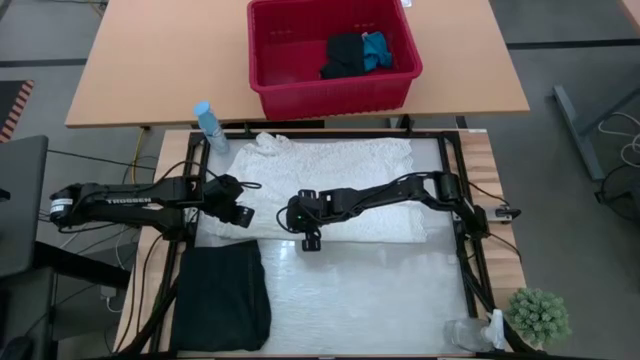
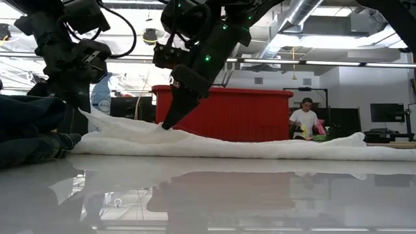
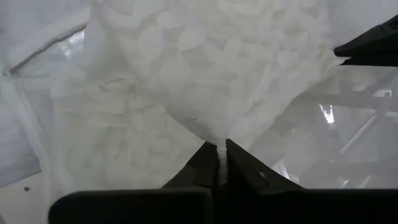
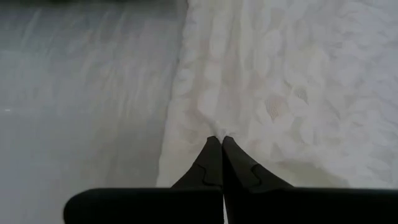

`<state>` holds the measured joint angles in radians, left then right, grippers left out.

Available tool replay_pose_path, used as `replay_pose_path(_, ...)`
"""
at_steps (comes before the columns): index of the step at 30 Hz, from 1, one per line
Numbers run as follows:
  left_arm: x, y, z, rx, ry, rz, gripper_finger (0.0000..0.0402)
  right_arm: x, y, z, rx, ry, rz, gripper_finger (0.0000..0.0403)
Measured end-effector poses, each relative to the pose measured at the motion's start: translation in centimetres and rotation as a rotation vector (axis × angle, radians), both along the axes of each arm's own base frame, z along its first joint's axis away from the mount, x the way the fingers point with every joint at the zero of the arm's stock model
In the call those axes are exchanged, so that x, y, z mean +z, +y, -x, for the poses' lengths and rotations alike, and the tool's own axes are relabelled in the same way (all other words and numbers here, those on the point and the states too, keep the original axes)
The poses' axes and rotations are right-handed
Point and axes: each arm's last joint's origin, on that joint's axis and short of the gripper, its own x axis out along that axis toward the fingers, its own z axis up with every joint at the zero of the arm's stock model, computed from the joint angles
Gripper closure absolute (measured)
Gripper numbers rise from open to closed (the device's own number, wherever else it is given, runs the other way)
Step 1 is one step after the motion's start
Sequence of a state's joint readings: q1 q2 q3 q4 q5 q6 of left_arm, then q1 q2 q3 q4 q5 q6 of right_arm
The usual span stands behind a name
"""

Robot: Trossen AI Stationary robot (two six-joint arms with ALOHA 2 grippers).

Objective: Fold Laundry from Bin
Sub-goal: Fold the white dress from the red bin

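Observation:
The white crinkled garment [image 1: 330,185] lies spread across the table's middle, with one long fold along its near side. My left gripper [image 3: 221,163] is shut on it at its left end [image 1: 238,212]. My right gripper [image 4: 219,144] is shut at the garment's near edge [image 1: 312,242]. A black garment [image 1: 222,298] lies folded flat at the table's near left. The red bin [image 1: 300,85] stands on the wooden table beyond, with a black item [image 1: 343,55] and a small blue one [image 1: 377,50] in it. My left gripper pinches a small tuck of the white garment [image 3: 219,142] between its two fingertips, slanting down from the table's left. The cloth rises to a point at the fingers [image 2: 88,114] and is drawn up off the table there; most of the remainder lies flat. My right gripper pinches a small pucker at the garment's near edge [image 4: 217,134] between its shut fingers, slanting down from the right. The fingertips [image 2: 168,123] hold the cloth a little up off the table there. One layer or several, I cannot tell.
A blue bottle [image 1: 208,125] stands at the table's far left corner. A small green plant [image 1: 540,315] and a clear object [image 1: 465,335] sit at the near right. A person [image 2: 304,120] shows in the room behind. Bare white surface [image 1: 370,295] lies in front of the garment.

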<state>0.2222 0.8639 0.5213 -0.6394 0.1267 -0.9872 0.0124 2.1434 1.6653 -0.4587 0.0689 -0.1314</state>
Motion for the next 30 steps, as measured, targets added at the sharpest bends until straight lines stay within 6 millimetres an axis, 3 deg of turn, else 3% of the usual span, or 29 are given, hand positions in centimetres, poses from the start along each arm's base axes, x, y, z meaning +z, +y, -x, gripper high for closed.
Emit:
replay_pose_path(6, 0.0, -0.1, 0.0, -0.032, -0.005, 0.014, 0.0361, 0.0, 0.0, 0.0, 0.009, 0.001, -0.014, 0.0382)
replay_pose_path(18, -0.5, -0.4, 0.8, -0.056, 0.081, 0.068, 0.0245, 0.0, 0.0, 0.0, 0.014, 0.002, -0.013, 0.0382)
replay_pose_path(25, 1.2, 0.5, -1.4, 0.032, -0.17, -0.176, 0.0246, 0.0, -0.3, 0.0, 0.009, 0.0, -0.014, 0.0367)
replay_pose_path(30, 0.5, 0.7, -2.2, 0.042, -0.136, -0.203, 0.026, -0.1, -0.3, 0.0, 0.028, 0.003, -0.032, 0.0348)
